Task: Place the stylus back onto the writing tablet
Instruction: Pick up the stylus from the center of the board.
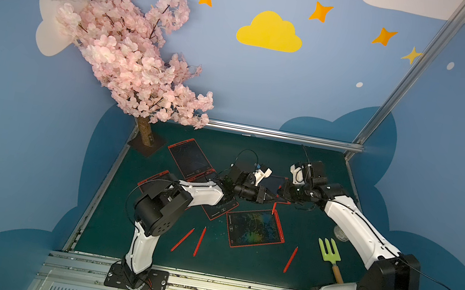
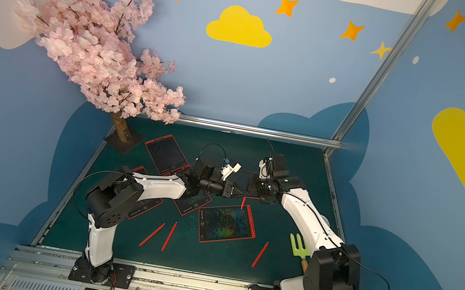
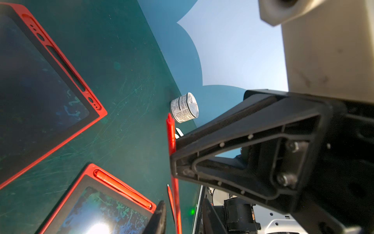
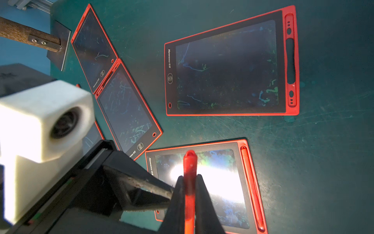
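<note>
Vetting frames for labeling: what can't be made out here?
- Both top views: left arm hides part of a tablet.
- Right wrist view: stylus in right pincer cut off by bottom edge.
- Left wrist view: can label print too small.

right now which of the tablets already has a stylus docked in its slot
The rainbow-scribbled tablet nearest the robot's bases: a red stylus lies in its side slot. Other slots in view are empty.
</note>
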You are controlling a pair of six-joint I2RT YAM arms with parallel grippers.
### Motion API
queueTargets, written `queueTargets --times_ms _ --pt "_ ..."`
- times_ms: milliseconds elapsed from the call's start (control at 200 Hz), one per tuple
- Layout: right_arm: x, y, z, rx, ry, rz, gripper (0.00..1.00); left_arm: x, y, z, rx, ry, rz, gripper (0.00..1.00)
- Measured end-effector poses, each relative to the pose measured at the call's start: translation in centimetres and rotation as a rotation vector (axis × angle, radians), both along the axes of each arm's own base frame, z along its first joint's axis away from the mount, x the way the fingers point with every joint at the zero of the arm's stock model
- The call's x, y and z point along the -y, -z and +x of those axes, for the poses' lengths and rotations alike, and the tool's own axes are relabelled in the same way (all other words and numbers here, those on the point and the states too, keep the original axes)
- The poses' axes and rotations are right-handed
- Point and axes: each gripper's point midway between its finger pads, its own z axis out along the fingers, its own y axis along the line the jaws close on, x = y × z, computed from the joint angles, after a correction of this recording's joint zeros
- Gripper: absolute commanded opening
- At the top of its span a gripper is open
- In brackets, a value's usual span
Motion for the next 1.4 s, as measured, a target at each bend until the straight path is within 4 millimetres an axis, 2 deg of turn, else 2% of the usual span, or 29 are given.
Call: queueTargets --times_ms 631,911,1257,1397 --pt "-0.5 -0.3 0.0 0.004 -0.016 0.028 0.08 0.1 0.9 -0.1 0.001 -0.005 0.052 0.19" --pt "-0.5 -0.3 0.0 0.002 -0.01 0.032 0.08 0.0 1.0 -0.1 0.005 -0.008 0.06 0.04" --pt "-0.9 -0.2 -0.1 -0.006 -0.018 0.056 0.24 -0.1 0.8 0.3 -0.004 -0.026 0.048 0.03" --pt "-1.0 0.3 -0.7 -0.015 -0.024 0.071 0.37 -0.6 0.7 0.8 -0.012 -0.039 0.03 0.03"
